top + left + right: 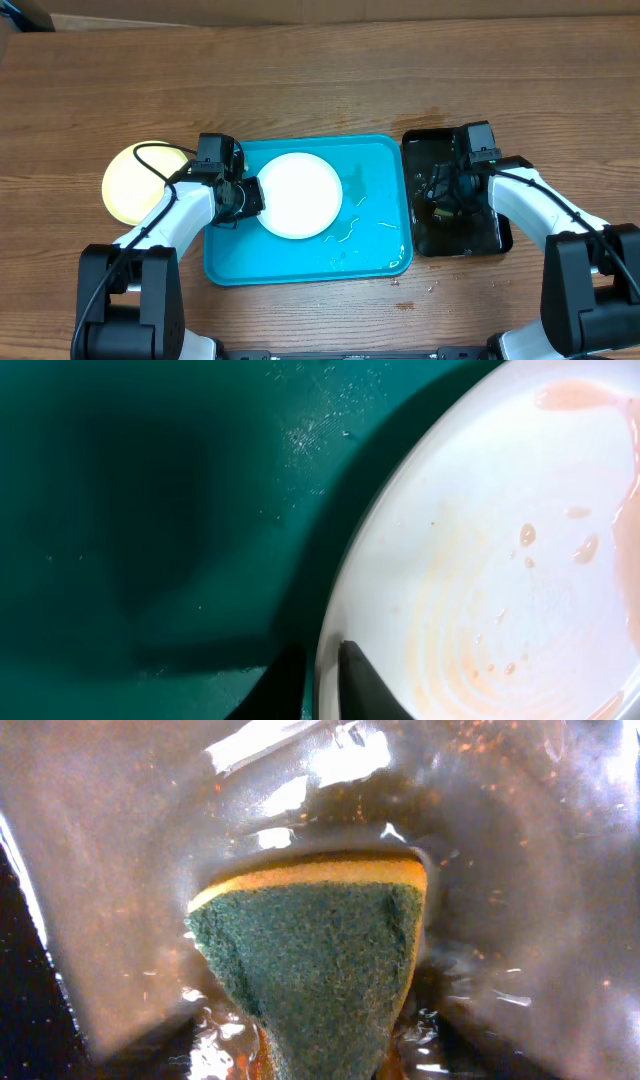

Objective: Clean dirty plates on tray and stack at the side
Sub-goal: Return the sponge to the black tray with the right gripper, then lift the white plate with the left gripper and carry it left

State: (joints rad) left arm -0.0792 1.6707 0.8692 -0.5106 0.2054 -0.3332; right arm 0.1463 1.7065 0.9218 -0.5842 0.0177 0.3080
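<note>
Overhead: a round white plastic plate (300, 195) lies left of centre in the large turquoise rectangular plastic tray (380, 255), with the left claw (254, 196) at its 9 o'clock rim. A pale yellow-green round plate (135, 185) rests on the wooden surface (320, 80) at the tray's 9 o'clock, and a glossy black tray (425, 145) sits at 3 o'clock. Left wrist: the claw's fingers (365, 685) pinch the orange-smeared white plate's rim between them. Right wrist: the right claw (443, 200) is open over a green-and-yellow sponge (320, 970) on the black tray's wet floor.

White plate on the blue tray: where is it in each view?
Overhead: white plate centre-left on the blue tray, left gripper at its left rim.
Left wrist: plate fills the right half, rim between the jaws.
Right wrist: not in it; only the sponge.
Shared landmark: the blue tray.
</note>
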